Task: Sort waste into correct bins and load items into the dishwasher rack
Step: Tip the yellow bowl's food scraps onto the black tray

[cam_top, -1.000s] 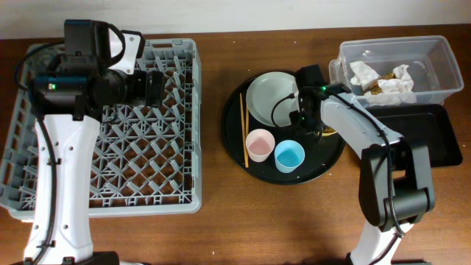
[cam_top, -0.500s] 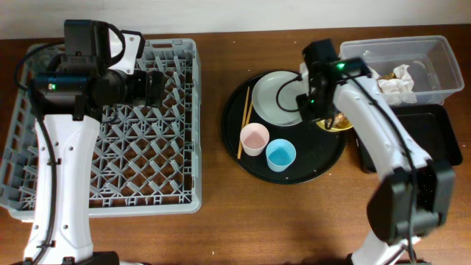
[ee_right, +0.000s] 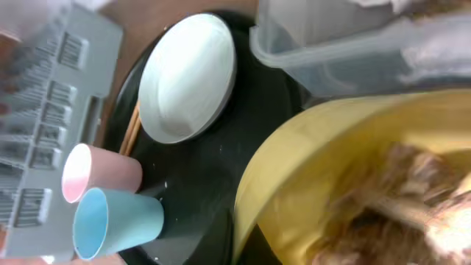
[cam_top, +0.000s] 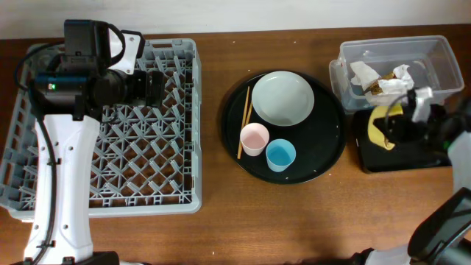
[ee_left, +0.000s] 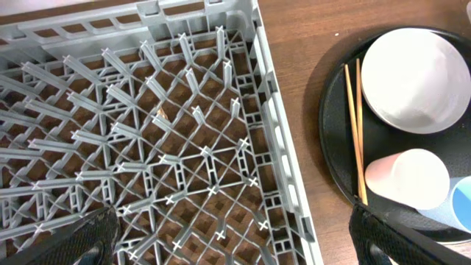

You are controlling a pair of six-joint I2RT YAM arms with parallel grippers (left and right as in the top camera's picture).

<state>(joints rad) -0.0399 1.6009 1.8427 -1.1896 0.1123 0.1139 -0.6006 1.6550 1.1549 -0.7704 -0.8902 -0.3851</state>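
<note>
spillage is the worry. left gripper (ee_left: 235, 241) hangs spread wide and empty over the dishwasher rack (cam_top: 110, 169). plate (cam_top: 283, 97), pink cup (cam_top: 256, 138), blue cup (cam_top: 280, 154) and chopsticks (cam_top: 244, 121) sit on the round tray (cam_top: 327, 151). right gripper (cam_top: 402, 119) clamps the yellow bowl (cam_top: 379, 126), tipped above the black tray (cam_top: 412, 158). food scraps (ee_right: 383, 199) could tumble onto the table (cam_top: 213, 221) if it drifts. its fingers show at the bowl's rim.

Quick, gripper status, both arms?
Left gripper: open, empty, above the dishwasher rack.
Right gripper: shut on the yellow bowl, food scraps inside.
</note>
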